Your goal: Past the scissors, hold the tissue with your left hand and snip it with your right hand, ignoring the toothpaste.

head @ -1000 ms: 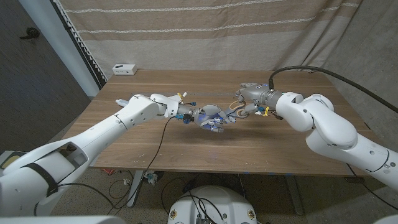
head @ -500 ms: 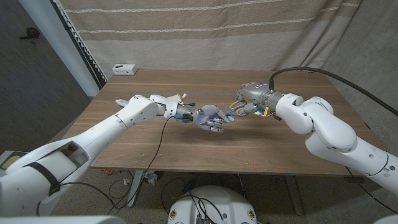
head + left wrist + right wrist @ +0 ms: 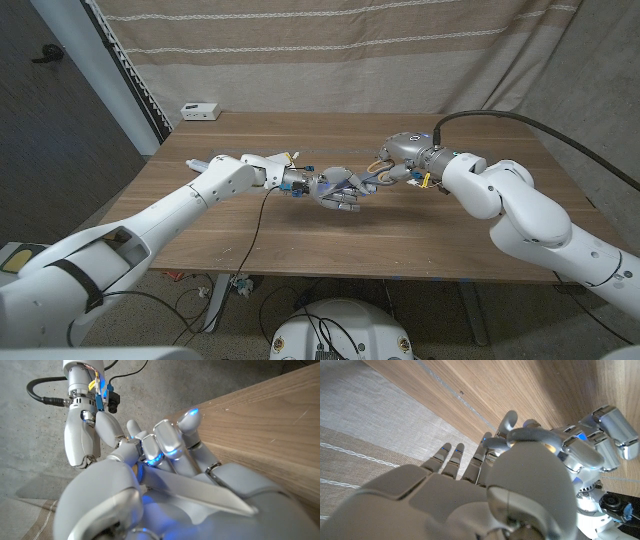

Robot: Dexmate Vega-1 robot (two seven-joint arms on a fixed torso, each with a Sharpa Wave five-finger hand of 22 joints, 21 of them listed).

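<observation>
My left hand [image 3: 340, 190] hovers over the table's middle, fingers curled around a pale flat blade [image 3: 200, 492] of the scissors. The scissors' orange handle loop [image 3: 378, 159] sticks out toward my right hand [image 3: 398, 160], which meets the left hand fingertip to fingertip. In the right wrist view my right hand's fingers [image 3: 451, 455] are stretched out and its thumb is bent over, with the left hand [image 3: 585, 445] just beyond. Whether they grip the handle is hidden. A white toothpaste tube [image 3: 196, 163] lies at the table's left edge beside my left arm. I cannot make out a tissue.
A small white box [image 3: 200, 110] sits at the wooden table's [image 3: 300, 235] far left corner. A striped curtain hangs behind the table. My right arm's black cable [image 3: 500, 113] arcs over the right side.
The two hands have closed up. My left hand shifted slightly toward the right hand, and the right hand's fingers have closed partway at the scissors' handle loop.
</observation>
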